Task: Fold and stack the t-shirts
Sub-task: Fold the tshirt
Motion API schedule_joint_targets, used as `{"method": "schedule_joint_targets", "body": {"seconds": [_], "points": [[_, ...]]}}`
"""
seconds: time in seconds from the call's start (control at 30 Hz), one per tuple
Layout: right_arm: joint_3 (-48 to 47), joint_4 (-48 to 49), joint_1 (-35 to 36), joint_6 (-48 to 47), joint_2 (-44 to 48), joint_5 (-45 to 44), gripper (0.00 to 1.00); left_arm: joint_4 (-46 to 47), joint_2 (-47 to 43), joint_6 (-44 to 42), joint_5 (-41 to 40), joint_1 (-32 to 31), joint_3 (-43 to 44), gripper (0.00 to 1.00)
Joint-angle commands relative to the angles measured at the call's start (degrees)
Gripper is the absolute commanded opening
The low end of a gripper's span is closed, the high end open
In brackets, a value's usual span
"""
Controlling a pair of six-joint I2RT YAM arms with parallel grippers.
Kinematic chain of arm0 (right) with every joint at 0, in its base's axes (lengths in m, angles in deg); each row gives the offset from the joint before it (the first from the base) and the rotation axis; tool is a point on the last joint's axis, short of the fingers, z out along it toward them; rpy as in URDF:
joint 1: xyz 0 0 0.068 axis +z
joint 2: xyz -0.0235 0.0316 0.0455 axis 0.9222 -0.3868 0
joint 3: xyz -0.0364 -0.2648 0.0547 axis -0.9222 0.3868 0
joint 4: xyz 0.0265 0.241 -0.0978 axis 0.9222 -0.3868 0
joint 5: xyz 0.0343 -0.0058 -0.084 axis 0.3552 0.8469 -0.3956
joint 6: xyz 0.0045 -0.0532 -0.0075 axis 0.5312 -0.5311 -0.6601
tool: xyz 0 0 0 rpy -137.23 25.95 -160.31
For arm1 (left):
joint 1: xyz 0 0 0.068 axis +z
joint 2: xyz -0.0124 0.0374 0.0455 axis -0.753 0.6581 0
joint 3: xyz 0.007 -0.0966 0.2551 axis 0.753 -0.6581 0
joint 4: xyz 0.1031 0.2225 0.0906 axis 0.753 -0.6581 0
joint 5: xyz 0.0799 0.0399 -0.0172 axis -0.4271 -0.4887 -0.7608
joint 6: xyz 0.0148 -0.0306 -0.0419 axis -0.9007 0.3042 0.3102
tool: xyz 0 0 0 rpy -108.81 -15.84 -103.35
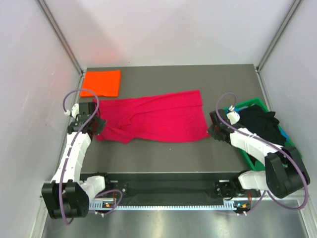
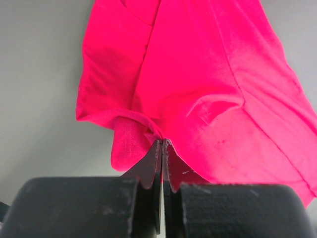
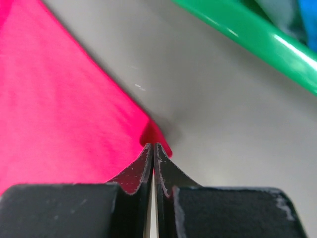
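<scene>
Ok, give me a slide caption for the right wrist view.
Right pincer shut on a corner of the crimson t-shirt, the green bin beyond on the grey table.

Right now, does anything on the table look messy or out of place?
The red t-shirt is the odd one: it lies twisted and bunched at its left end, not flat, with the left tool and right tool each shut on an end. The orange t-shirt sits neatly folded at the far left.
</scene>
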Motion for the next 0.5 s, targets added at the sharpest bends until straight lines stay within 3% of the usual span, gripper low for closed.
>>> {"method": "schedule_joint_targets", "body": {"seconds": [0.0,0.33,0.37,0.4,0.47], "points": [[-4.56,2.59,0.73,-4.47,0.84,-2.33,0.00,4.32,1.84,-1.01,-1.72,-0.10,2.51,0.00],[-8.00,0.58,0.38,-6.59,-1.63,-2.33,0.00,6.17,5.45,-1.10,-2.51,-0.10,3.30,0.00],[-8.35,-2.39,0.29,-5.72,-1.89,-2.15,0.07,6.44,5.45,-1.01,-1.81,-0.10,3.30,0.00],[-9.13,-4.16,0.29,-3.01,-1.63,-1.98,0.26,6.44,5.36,-0.93,-1.46,-0.10,3.13,0.00],[-8.88,-6.80,0.46,1.03,-1.19,0.04,0.40,6.52,5.01,-0.58,-0.84,-0.10,2.43,0.00]]}}
